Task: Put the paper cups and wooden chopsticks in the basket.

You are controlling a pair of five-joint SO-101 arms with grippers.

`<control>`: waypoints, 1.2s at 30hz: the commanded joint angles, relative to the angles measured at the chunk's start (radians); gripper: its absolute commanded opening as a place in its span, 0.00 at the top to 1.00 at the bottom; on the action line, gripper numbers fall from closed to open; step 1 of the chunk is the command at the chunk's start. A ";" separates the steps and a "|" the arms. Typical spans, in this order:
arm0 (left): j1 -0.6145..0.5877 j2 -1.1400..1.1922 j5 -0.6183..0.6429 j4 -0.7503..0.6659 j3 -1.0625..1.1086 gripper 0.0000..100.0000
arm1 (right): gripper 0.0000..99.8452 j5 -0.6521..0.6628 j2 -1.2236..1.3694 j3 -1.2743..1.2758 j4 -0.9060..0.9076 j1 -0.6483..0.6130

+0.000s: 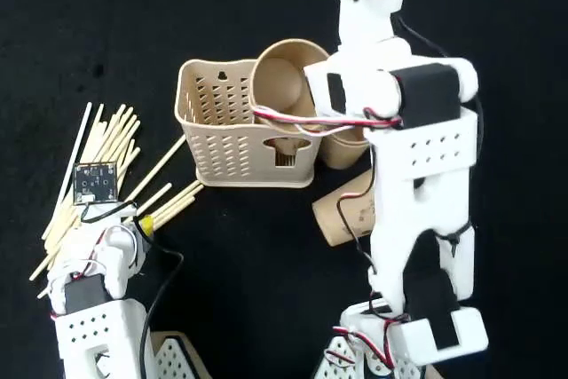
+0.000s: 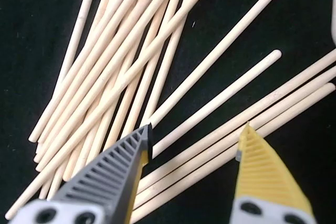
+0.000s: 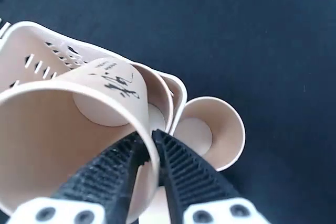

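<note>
Claws, two. Right claw (image 3: pixel 153 136): clenched on the wall of a paper cup (image 3: pixel 63 129), one finger inside the rim, one outside. The cup is held tilted over the rim of the basket (image 3: pixel 26 51), at the end away from the chopsticks. Second cup (image 3: pixel 210 129) is just beside that end. Third cup (image 1: pixel 342 210) lies on its side on the table (image 1: pixel 248 290) nearby. Left claw (image 2: pixel 195 129): released, jaws spread, low over the wooden chopsticks (image 2: pixel 115 66), which lie loose on the table beside the basket.

Left gripper (image 2: pixel 197 129) low, pointing down, jaws spread wide; right arm (image 1: pixel 417 184) stretched forward, right gripper (image 3: pixel 152 136) pinched onto paper cup (image 3: pixel 52 129) rim
</note>
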 commanded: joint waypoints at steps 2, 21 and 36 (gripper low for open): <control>0.012 -0.008 -0.005 -0.017 -0.005 0.73 | 0.99 -0.009 -0.054 -0.002 0.037 0.009; 0.012 -0.008 -0.005 -0.017 -0.005 0.73 | 0.97 -0.008 -0.059 0.054 0.034 0.118; 0.012 -0.008 -0.005 -0.017 -0.005 0.73 | 0.79 -0.106 -0.036 -0.039 0.026 -0.130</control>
